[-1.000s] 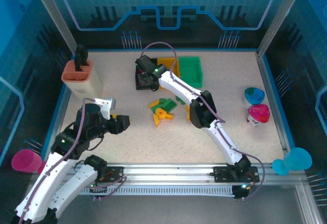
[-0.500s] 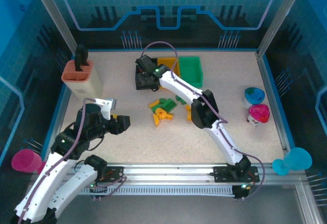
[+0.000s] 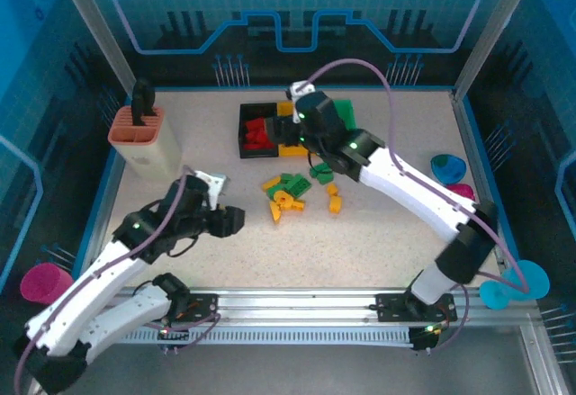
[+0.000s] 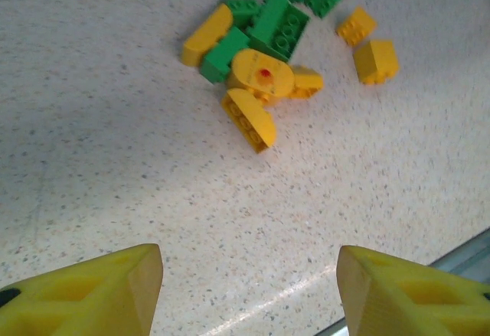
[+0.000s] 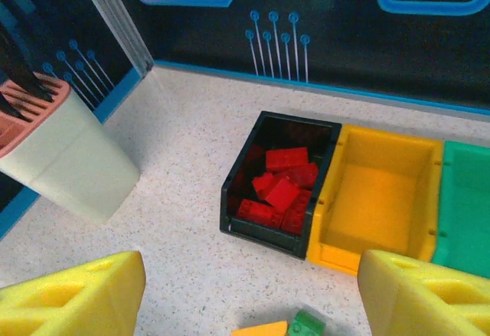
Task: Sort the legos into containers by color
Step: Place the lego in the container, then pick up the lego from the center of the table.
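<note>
Several red legos (image 5: 284, 190) lie in the black bin (image 5: 264, 233). To its right stand the yellow bin (image 5: 377, 198), which holds nothing, and the green bin (image 5: 467, 202). My right gripper (image 5: 253, 298) is open with nothing between its fingers. It hovers over the bare table just in front of the black and yellow bins (image 3: 286, 132). A loose pile of yellow-orange legos (image 4: 253, 118) and green legos (image 4: 279, 26) sits mid-table (image 3: 288, 193). My left gripper (image 4: 249, 290) is open and holds nothing, well above the table left of and nearer than the pile (image 3: 229, 220).
A salmon slotted holder (image 3: 139, 139) stands at the far left. A blue bowl (image 3: 447, 166) and a pink cup (image 3: 459, 195) sit at the right. Outside the table, a pink cup (image 3: 40, 282) sits at the left and a blue cup (image 3: 522, 280) at the right. A metal rail (image 3: 297, 303) runs along the near edge.
My right gripper has drawn back right from over the black bin, uncovering the red legos, and its elbow swung out right. The left gripper has moved slightly right toward the pile.
</note>
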Motion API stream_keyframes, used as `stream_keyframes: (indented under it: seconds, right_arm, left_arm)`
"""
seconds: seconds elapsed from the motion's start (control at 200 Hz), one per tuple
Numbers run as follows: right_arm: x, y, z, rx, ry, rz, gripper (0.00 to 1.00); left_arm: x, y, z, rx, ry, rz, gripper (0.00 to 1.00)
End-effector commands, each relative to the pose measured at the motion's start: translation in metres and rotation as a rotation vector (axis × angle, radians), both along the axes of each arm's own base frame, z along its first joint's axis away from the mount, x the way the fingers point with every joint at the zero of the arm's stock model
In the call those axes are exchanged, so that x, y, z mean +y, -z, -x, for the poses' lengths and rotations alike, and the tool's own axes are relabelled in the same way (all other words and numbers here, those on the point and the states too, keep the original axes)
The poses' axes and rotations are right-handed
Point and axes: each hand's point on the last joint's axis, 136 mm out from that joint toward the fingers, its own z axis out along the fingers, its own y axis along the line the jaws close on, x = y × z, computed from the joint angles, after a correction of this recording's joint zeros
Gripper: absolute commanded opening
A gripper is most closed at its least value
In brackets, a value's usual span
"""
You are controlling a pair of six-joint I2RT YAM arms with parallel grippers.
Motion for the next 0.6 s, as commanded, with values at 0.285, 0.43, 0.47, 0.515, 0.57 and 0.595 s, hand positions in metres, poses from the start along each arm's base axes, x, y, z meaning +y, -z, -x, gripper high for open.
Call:
stream_keyframes:
  seconds: [0.285,0.43,0.47,0.515,0.57,0.595]
  right_arm:
    - [-0.076,0.06,0.037,0.079,0.146,-0.012,0.76]
    - [-0.091,0.078,0.051,0.115,0.171,-0.038,0.77]
    - [-0.094,0.083,0.055,0.125,0.175,-0.045,0.77]
    - [-0.097,0.091,0.058,0.141,0.18,-0.046,0.76]
    - [-0.099,0.098,0.062,0.156,0.186,-0.048,0.77]
    - [-0.1,0.101,0.063,0.163,0.186,-0.048,0.77]
  left_arm:
    - [-0.072,0.057,-0.022,0.187,0.005,-0.078,0.64]
    - [-0.086,0.088,-0.029,0.252,-0.005,-0.1,0.64]
    - [-0.088,0.095,-0.032,0.259,-0.011,-0.111,0.64]
    - [-0.09,0.101,-0.035,0.266,-0.014,-0.121,0.64]
    - [-0.092,0.109,-0.04,0.276,-0.021,-0.14,0.64]
    - [-0.093,0.112,-0.042,0.28,-0.024,-0.147,0.64]
